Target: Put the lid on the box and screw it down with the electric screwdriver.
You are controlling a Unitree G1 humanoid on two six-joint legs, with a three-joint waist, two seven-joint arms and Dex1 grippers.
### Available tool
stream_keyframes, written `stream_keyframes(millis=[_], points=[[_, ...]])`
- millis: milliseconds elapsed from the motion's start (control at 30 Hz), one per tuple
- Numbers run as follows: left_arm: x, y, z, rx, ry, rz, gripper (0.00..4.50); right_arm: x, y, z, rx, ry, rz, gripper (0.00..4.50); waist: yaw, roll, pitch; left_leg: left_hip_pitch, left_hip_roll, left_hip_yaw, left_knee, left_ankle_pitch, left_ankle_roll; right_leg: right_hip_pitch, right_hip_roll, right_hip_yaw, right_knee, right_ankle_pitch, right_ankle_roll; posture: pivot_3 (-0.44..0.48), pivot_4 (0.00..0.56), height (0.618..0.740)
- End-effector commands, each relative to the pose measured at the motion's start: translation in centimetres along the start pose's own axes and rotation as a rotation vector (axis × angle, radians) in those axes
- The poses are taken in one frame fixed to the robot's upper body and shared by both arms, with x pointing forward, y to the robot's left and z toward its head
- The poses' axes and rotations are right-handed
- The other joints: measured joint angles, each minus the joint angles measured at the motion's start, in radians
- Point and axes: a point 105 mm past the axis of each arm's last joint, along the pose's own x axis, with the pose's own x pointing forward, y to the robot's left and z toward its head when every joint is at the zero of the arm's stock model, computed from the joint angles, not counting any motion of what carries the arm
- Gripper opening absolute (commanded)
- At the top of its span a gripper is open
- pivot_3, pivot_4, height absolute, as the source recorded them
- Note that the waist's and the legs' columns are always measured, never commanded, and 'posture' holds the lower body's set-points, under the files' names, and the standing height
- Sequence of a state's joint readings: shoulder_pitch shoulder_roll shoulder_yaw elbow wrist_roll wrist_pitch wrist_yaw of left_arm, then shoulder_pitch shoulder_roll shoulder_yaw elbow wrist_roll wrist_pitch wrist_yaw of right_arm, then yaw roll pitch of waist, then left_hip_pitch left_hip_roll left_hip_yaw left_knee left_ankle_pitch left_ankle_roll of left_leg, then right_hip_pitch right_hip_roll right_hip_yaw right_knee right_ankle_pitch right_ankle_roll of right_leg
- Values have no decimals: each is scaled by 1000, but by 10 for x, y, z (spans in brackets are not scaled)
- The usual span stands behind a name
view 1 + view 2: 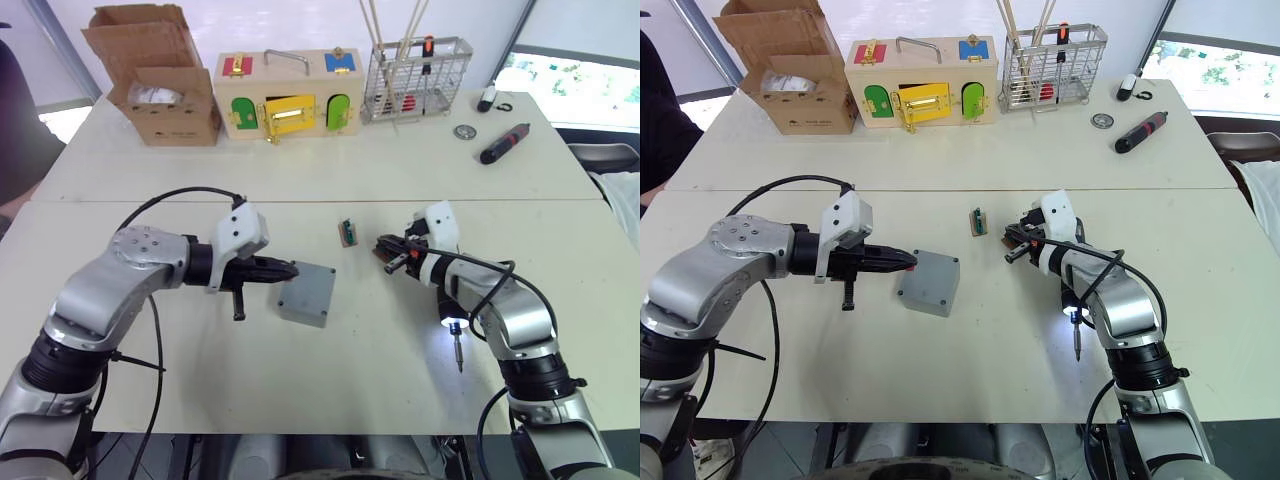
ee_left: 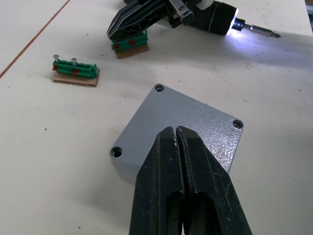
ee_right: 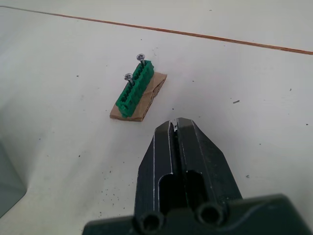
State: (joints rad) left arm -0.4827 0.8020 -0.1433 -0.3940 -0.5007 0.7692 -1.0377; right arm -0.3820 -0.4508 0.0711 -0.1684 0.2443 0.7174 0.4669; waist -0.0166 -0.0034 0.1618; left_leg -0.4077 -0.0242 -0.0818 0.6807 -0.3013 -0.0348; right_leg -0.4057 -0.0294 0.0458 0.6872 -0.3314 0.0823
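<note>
The lid [image 2: 183, 128] is sitting on the box [image 1: 306, 294] mid-tabletop [image 1: 330, 390], corner holes showing in the left wrist view. The left gripper [image 1: 284, 270], pressed together, is at its far-left corner. The right gripper [image 1: 387, 249], fingers together with nothing pinched, is hovering near a green terminal block [image 3: 135, 88] holding two screws, seen clearly in its wrist view. The electric screwdriver [image 1: 449, 312], light glowing, is lying under the right arm. Bare tabletop is lying open around the box.

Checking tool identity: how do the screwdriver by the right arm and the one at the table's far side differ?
The electric screwdriver has its light on, bit toward the near edge; the far screwdriver is unlit, with red marks, lying alone. Both are black.
</note>
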Motion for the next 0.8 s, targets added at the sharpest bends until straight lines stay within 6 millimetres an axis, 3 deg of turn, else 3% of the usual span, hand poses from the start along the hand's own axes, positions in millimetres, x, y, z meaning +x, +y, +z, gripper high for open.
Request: stream_keyframes(millis=[33, 367, 533, 667, 800], points=[[-2, 2, 7, 27, -21, 14, 0, -5, -5, 22, -35, -75, -19, 13, 0, 0, 0, 0, 0, 0, 0, 0, 0, 0, 0, 0, 0, 0, 0, 0, 150, 740], [-6, 9, 4, 2, -27, 30, 0, -23, 2, 57, -70, -168, 10, 13, 0, 0, 0, 0, 0, 0, 0, 0, 0, 0, 0, 0, 0, 0, 0, 0, 150, 740], [-14, 14, 1, -11, -15, 42, 0, -40, 46, 74, -72, -231, 242, 13, -1, 0, 0, 0, 0, 0, 0, 0, 0, 0, 0, 0, 0, 0, 0, 0, 150, 740], [-24, 20, -12, -23, 34, 44, 0, -47, 75, 67, -147, -207, 379, 13, 1, 0, 0, 0, 0, 0, 0, -1, 1, 0, 0, 0, 0, 0, 0, 0, 150, 740], [-29, 21, -15, -28, 41, 38, 0, -45, 87, 60, -141, -189, 433, 13, 1, 0, 0, 0, 0, 0, 0, -1, 1, 0, 0, 0, 0, 0, 0, 0, 150, 740]])
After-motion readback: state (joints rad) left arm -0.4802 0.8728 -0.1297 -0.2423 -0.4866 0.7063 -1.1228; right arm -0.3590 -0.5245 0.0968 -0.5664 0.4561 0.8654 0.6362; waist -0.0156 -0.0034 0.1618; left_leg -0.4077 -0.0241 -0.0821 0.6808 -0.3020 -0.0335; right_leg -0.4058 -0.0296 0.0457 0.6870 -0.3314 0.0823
